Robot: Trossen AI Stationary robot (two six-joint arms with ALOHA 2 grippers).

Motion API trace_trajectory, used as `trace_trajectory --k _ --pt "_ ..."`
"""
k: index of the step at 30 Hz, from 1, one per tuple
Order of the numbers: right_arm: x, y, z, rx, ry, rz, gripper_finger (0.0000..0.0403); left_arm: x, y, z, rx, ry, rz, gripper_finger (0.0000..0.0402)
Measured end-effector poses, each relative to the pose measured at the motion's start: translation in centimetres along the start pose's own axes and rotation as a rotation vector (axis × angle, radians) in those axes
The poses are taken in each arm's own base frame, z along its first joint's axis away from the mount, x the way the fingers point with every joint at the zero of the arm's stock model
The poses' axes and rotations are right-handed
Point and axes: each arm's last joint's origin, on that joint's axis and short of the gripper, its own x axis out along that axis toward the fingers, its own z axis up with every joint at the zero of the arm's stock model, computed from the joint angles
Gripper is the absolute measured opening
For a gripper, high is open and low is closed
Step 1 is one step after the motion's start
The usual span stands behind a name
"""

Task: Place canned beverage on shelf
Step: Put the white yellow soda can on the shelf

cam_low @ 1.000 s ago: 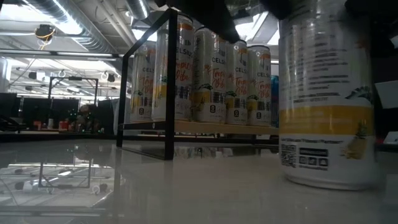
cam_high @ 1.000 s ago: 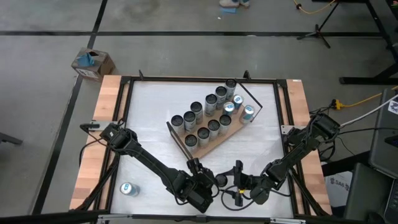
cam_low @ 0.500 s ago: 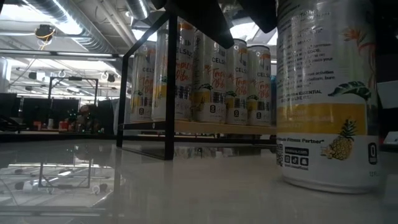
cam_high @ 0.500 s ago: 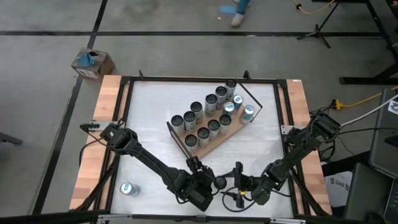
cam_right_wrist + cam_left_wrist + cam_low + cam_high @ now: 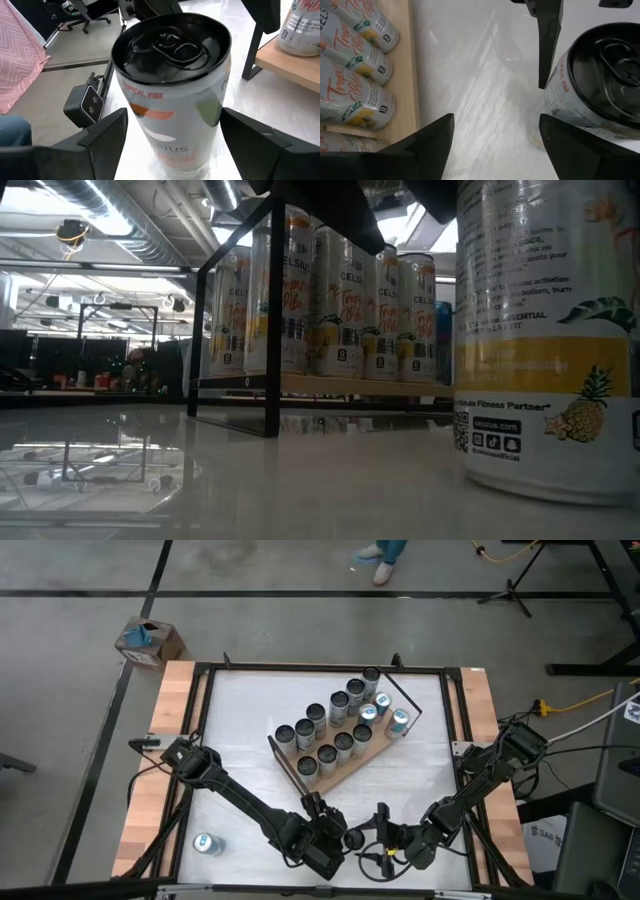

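A white canned beverage (image 5: pixel 352 837) with a black top and pineapple print (image 5: pixel 550 340) stands near the table's front edge. My right gripper (image 5: pixel 173 117) is shut on it. My left gripper (image 5: pixel 495 122) hovers open just left of the can (image 5: pixel 600 85), nothing between its fingers; whether it touches the can I cannot tell. The shelf (image 5: pixel 322 778), a wood-grain board in a black frame, lies mid-table and carries several upright cans. My right gripper pinches the can's wall (image 5: pixel 215 117) between its two fingers, one on each side, below the rim. The fingers come in slanting down from the table's right side. The can stays about upright, its base (image 5: pixel 540 480) at the tabletop.
Another can (image 5: pixel 205 844) lies near the front left corner. Pale wooden planks (image 5: pixel 165 730) flank the white tabletop. Free white surface lies between the shelf and the two grippers. A cardboard box (image 5: pixel 148 640) sits on the floor beyond the table, and a person's feet (image 5: pixel 380 555) show farther off.
The can has turned a little about its upright axis in my right gripper: in the low view the pineapple print has come round into sight and the can stands slightly farther right. Both arms have otherwise stayed put.
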Motion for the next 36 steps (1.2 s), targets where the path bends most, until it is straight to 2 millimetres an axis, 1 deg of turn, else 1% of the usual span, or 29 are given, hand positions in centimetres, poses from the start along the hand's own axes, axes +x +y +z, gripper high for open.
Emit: trace_trajectory --k 9,19,30,36 --pt "0.0 0.0 0.1 0.004 -0.017 -0.018 0.0305 0.1 0.1 0.1 -0.005 0.0 0.001 0.0289" --pt "0.1 0.0 0.5 0.03 -0.05 -0.011 0.0305 0.7 0.3 1.0 -0.047 -0.022 -0.02 0.0289" --pt "0.1 -0.1 0.7 0.035 -0.095 -0.07 0.0305 0.9 0.5 1.1 -0.048 -0.025 -0.007 0.0289" --pt "0.0 -0.1 0.8 0.046 -0.109 -0.071 0.0304 0.9 0.5 1.1 -0.047 -0.026 -0.006 0.0289"
